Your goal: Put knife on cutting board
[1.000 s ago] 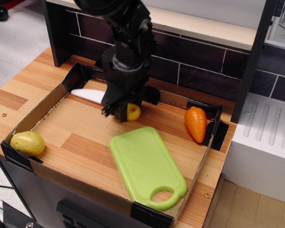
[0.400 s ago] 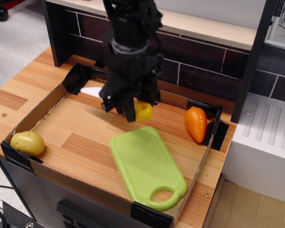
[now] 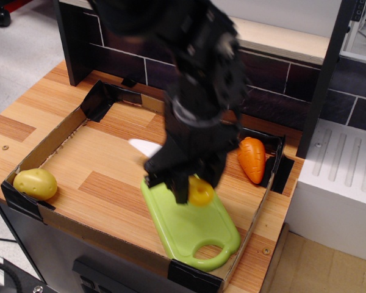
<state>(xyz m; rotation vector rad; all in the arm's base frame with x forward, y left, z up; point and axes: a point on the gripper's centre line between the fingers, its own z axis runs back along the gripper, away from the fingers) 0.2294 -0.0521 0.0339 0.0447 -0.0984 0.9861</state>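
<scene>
Knife (image 3: 192,183) position: held in the black pincer (image 3: 186,186), with its yellow handle end showing below the fingers and its white blade tip sticking out to the left. Both sit over the far end of the cutting board (image 3: 192,223); whether the knife touches the board cannot be told.

Tabletop (image 3: 24,113): wood-grain surface carrying a shallow cardboard tray (image 3: 55,137) with black taped corners.

Arm (image 3: 201,79): black and blurred, reaching down from the top of the view and covering the middle of the tray.

Cutting board: lime green, lying flat on the tray floor at the near right, oval handle hole toward the near edge. Its far end is hidden by the pincer.

Carrot (image 3: 252,159): orange, resting against the right wall of the tray, apart from the board.

Potato (image 3: 35,183): yellow, in the near left corner of the tray, well apart from the board and the knife.
</scene>
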